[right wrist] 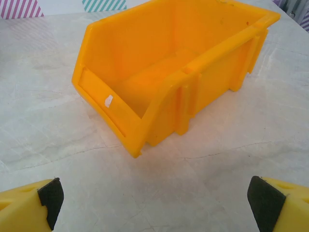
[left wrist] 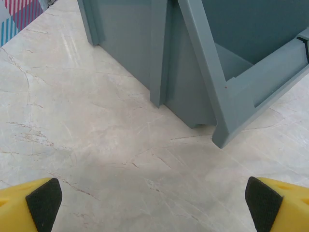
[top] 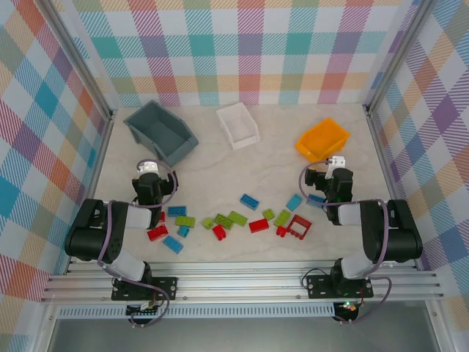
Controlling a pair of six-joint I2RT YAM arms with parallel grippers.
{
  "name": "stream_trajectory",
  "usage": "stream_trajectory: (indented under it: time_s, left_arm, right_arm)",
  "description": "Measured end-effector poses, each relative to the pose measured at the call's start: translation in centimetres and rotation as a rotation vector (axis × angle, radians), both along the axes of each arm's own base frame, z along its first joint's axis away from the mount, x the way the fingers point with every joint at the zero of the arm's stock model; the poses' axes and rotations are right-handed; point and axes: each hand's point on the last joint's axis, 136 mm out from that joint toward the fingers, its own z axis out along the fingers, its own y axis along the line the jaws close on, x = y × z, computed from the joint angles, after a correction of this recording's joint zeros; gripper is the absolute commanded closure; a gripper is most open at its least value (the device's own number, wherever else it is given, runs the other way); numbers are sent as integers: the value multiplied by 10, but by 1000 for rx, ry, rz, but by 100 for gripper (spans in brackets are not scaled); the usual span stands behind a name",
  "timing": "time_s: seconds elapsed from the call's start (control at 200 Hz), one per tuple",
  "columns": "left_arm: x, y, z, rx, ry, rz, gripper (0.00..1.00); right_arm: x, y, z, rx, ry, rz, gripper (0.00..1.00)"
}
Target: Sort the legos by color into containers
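Note:
Red, lime green and blue legos lie scattered across the near middle of the table, among them a blue brick (top: 249,201), a green brick (top: 237,218) and the open red frame (top: 299,226). At the back stand the grey-blue bin (top: 160,130), the white bin (top: 237,125) and the orange-yellow bin (top: 322,139). My left gripper (left wrist: 153,205) is open over bare table, facing the grey-blue bin (left wrist: 231,72). My right gripper (right wrist: 153,205) is open too, with nothing between its fingers, just short of the orange-yellow bin (right wrist: 164,72).
Checkered walls enclose the table on three sides. A few bricks, such as a red one (top: 157,233) and a blue one (top: 173,243), lie close to the left arm. Another blue brick (top: 294,202) lies beside the right arm.

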Motion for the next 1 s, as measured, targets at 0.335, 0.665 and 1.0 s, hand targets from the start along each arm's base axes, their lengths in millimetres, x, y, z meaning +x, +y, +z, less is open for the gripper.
stream_trajectory:
  time_s: [0.335,0.665,1.0]
  left_arm:
    - [0,0,0,0,0,0,0]
    - [0,0,0,0,0,0,0]
    - [-13,-9,78,17,-83,19,0]
  right_arm:
    - [0,0,0,0,0,0,0]
    - [0,0,0,0,0,0,0]
    - [-9,-3,32,-6,-6,-13,0]
